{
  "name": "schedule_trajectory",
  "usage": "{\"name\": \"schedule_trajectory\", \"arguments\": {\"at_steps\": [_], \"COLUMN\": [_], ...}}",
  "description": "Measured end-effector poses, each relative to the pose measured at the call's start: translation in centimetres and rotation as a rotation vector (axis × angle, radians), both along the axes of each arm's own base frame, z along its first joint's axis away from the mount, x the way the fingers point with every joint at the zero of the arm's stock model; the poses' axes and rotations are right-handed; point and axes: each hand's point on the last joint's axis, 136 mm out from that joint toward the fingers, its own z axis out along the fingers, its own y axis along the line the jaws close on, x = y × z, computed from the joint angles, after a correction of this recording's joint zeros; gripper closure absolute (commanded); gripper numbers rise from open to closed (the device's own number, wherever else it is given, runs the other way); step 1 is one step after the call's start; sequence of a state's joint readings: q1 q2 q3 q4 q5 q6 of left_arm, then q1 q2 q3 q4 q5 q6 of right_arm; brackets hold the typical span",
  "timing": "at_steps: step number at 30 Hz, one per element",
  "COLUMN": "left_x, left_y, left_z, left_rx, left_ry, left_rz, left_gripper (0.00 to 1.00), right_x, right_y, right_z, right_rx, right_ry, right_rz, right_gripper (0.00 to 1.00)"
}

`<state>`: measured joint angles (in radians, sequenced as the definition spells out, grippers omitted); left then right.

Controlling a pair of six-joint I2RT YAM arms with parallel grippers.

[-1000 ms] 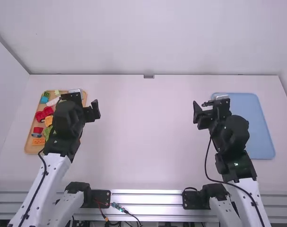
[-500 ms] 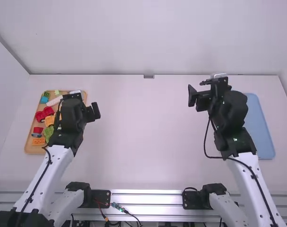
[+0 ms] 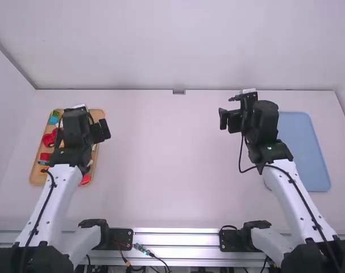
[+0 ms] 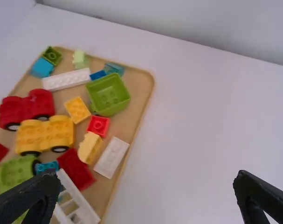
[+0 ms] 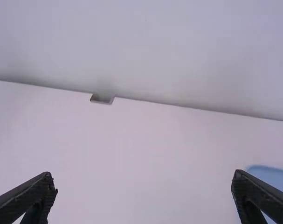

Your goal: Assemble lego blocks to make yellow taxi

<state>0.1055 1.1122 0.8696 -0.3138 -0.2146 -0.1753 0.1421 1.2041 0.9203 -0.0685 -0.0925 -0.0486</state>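
My right hand [image 3: 235, 120] has moved to the far side and left, baring more of the blue tray [image 3: 303, 153]. My left hand [image 3: 98, 132] has shifted left, its arm now uncovering a red piece [image 3: 85, 180] near the wooden tray's [image 4: 140, 86] near end.

We identify a white tabletop [image 3: 172, 165] supporting a wooden tray [image 4: 140, 86] at left, a blue tray [image 3: 306, 151] at right.
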Motion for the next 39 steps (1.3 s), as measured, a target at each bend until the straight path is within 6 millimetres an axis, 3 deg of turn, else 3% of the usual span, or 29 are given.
{"name": "schedule_trajectory", "arguments": {"at_steps": [4, 8, 19, 24, 29, 39], "left_x": [1.3, 2.0, 3.1, 3.1, 3.1, 4.1], "left_y": [0.9, 2.2, 12.3, 15.3, 16.5, 19.4], "left_z": [1.1, 0.6, -2.4, -3.8, -5.8, -9.0], "left_rx": [0.057, 0.102, 0.08, 0.032, 0.075, 0.266], "left_ry": [0.052, 0.119, 0.432, 0.554, 0.615, 0.646], "left_rz": [-0.034, -0.017, -0.003, -0.177, -0.403, -0.608], "left_gripper": [0.01, 0.01, 0.01, 0.01, 0.01, 0.01], "right_x": [0.9, 1.6, 2.9, 3.0, 3.1, 3.0], "right_y": [0.2, 0.3, -1.4, -2.4, -2.3, 0.4], "right_z": [-0.9, -1.7, -6.3, -6.3, -6.1, -5.7], "right_rx": [-0.011, -0.029, -0.046, -0.042, -0.038, -0.039], "right_ry": [0.039, 0.056, 0.171, 0.173, 0.164, 0.14], "right_rz": [0.008, 0.017, -0.016, -0.041, -0.041, 0.022], "right_gripper": [0.01, 0.01, 0.01, 0.01, 0.01, 0.01]}}
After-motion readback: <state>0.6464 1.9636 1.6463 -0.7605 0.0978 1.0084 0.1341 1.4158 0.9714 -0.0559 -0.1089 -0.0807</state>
